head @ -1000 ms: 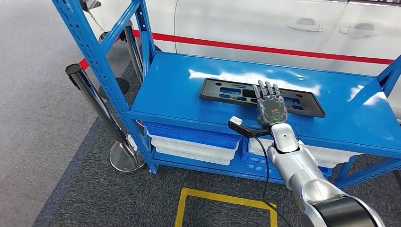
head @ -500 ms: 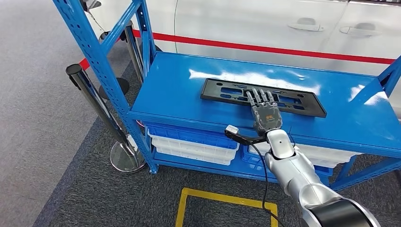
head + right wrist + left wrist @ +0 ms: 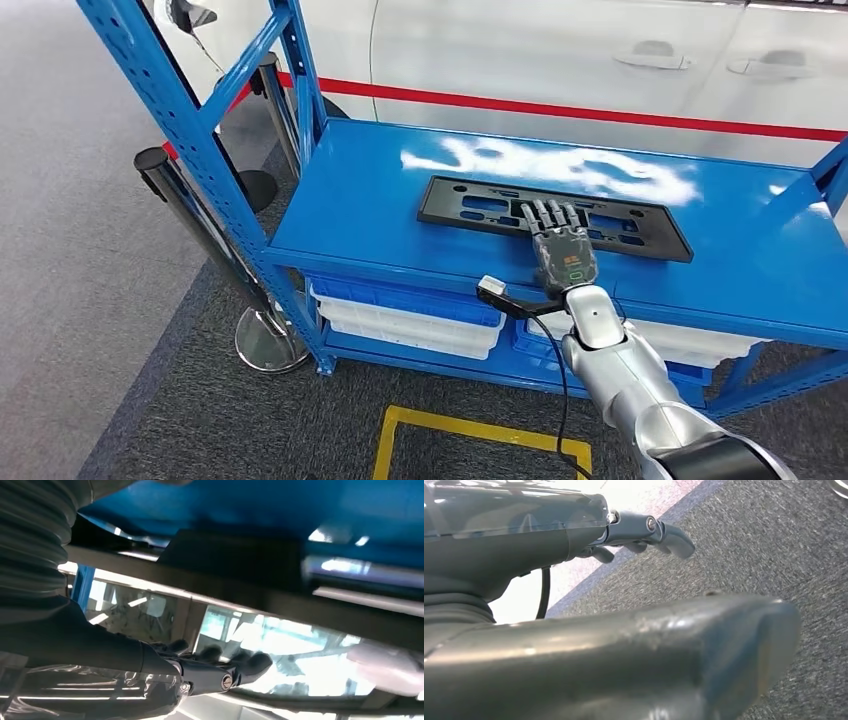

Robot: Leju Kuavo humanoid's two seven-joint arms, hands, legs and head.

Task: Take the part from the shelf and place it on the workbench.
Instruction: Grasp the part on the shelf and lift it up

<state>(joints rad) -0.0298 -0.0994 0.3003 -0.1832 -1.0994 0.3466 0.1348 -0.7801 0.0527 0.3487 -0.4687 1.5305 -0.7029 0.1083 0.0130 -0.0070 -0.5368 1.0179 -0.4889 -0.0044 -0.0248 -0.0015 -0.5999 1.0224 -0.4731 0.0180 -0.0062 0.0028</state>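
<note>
The part (image 3: 470,205) is a flat black plastic panel with several cut-outs, lying along the middle of the blue shelf top (image 3: 350,210). My right hand (image 3: 560,245) reaches in over the shelf's front edge, its fingers stretched out flat and apart over the panel's near middle; it holds nothing. Whether the fingertips touch the panel I cannot tell. In the right wrist view the right hand (image 3: 210,672) shows straight fingers beside a blurred dark slab, the part (image 3: 235,555). My left hand (image 3: 644,530) hangs over grey carpet with nothing in it, fingers loosely extended.
A white car (image 3: 520,50) behind a red barrier tape stands right behind the shelf. Blue uprights (image 3: 170,110) frame the shelf's left end, with chrome barrier posts (image 3: 200,230) beside them. Blue and white bins (image 3: 400,310) sit on the lower level. A yellow floor marking (image 3: 480,430) lies in front.
The camera has shifted slightly. My right hand has drawn back toward the shelf's front edge, so its fingertips now lie over the panel's middle instead of its far side.
</note>
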